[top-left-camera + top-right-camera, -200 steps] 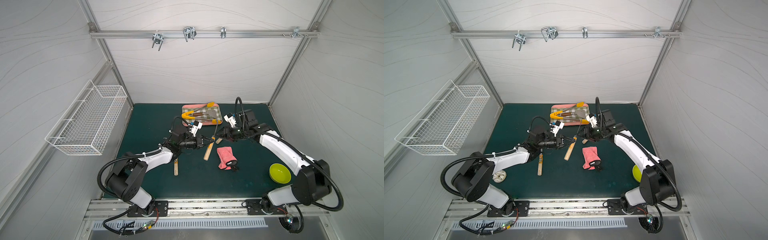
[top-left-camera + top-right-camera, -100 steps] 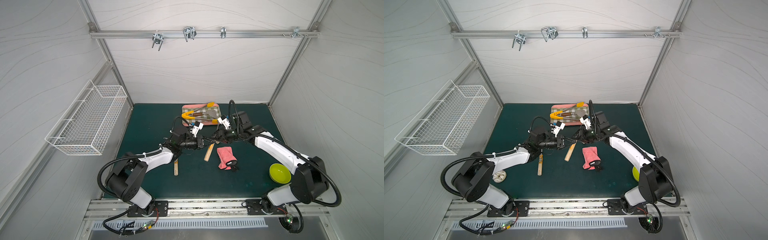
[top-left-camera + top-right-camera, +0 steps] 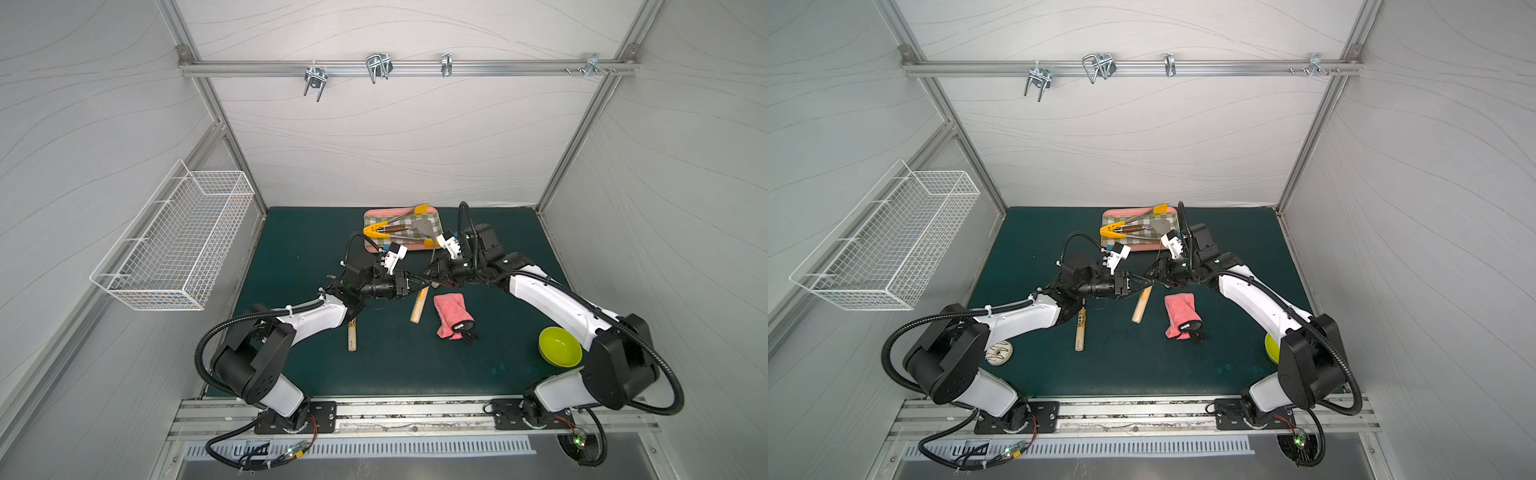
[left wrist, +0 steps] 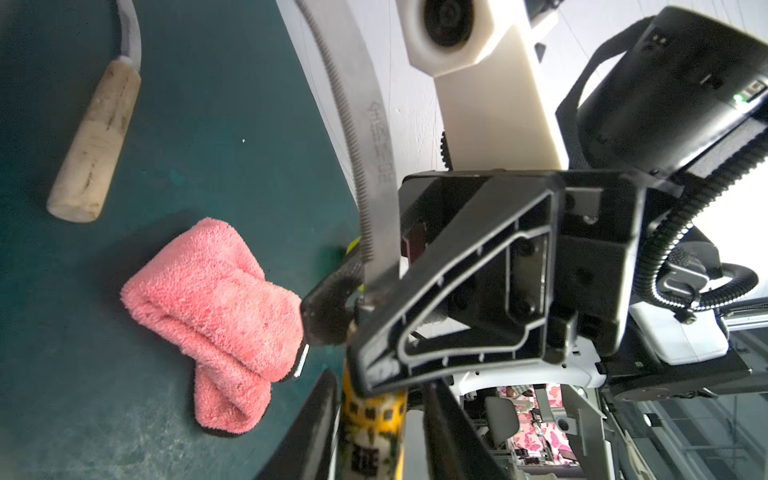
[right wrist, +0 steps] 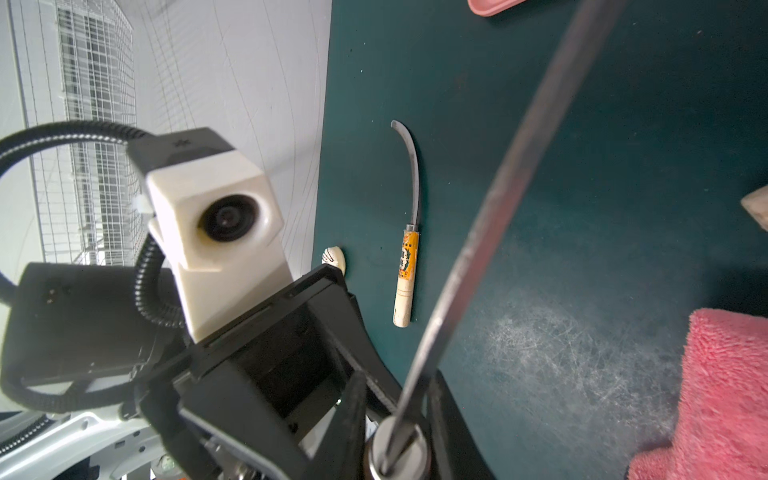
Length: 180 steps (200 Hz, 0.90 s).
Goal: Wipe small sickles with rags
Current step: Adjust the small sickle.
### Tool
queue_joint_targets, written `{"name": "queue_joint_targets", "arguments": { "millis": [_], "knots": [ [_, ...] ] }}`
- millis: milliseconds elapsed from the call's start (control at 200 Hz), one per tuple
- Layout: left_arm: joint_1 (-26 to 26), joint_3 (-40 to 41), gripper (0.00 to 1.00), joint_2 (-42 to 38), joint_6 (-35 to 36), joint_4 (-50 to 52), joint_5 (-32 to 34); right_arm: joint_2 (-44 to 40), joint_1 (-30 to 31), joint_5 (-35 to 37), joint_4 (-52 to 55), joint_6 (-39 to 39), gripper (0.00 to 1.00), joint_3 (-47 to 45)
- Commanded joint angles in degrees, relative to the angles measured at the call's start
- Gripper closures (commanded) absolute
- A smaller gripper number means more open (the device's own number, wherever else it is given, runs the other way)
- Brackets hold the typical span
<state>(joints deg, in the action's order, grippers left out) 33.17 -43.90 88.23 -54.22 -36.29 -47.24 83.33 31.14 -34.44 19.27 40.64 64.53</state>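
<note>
Both arms meet above the middle of the table (image 3: 299, 249), with one sickle between them. Held sickle (image 4: 376, 158): raised off the table, serrated grey blade, yellow-orange label band on the handle. Right pincer (image 5: 397, 419) is closed on the metal collar where blade meets handle; the blade runs away from it across the right wrist view. Left pincer (image 3: 415, 284) stands around the labelled handle with jaws a little apart, and the left wrist view shows a sliver of gap on one side. Whether it carries any of the weight, cannot tell. Second sickle (image 3: 419, 305): plain pale handle flat on the table, just behind the rag (image 3: 451, 311); its blade end is hidden under the pincers in both top views. Third sickle (image 5: 407, 257): labelled, flat on the table, well apart from the rag, with its handle partly under the left arm in both top views. Rag: pink, folded, dark edge at the near end, lying loose on the table in front of the second sickle, touched by neither pincer.
</note>
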Motion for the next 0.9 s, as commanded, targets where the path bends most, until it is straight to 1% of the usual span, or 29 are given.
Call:
{"name": "queue_joint_targets", "arguments": {
  "millis": [0,155,325,710,895],
  "knots": [
    [0.79,-0.93,0.58,-1.99,0.33,-3.18,0.52,-1.84,0.42,2.95,-1.51,3.61,0.95,0.16],
    [1.88,-1.0,0.56,-3.56,3.52,1.29,1.36,-1.51,0.49,5.51,-0.39,5.67,0.96,2.39],
    [2.61,-1.44,0.55,-4.21,7.19,6.11,2.33,-0.12,0.52,5.52,1.23,6.77,0.95,5.41],
    [4.03,-3.77,0.55,-2.01,7.85,7.07,3.46,0.12,1.39,7.33,2.25,7.56,0.96,6.4],
    [4.58,-5.06,0.6,-1.06,8.67,8.74,3.54,-0.1,2.16,9.29,2.82,8.11,0.96,6.39]
  ]
}}
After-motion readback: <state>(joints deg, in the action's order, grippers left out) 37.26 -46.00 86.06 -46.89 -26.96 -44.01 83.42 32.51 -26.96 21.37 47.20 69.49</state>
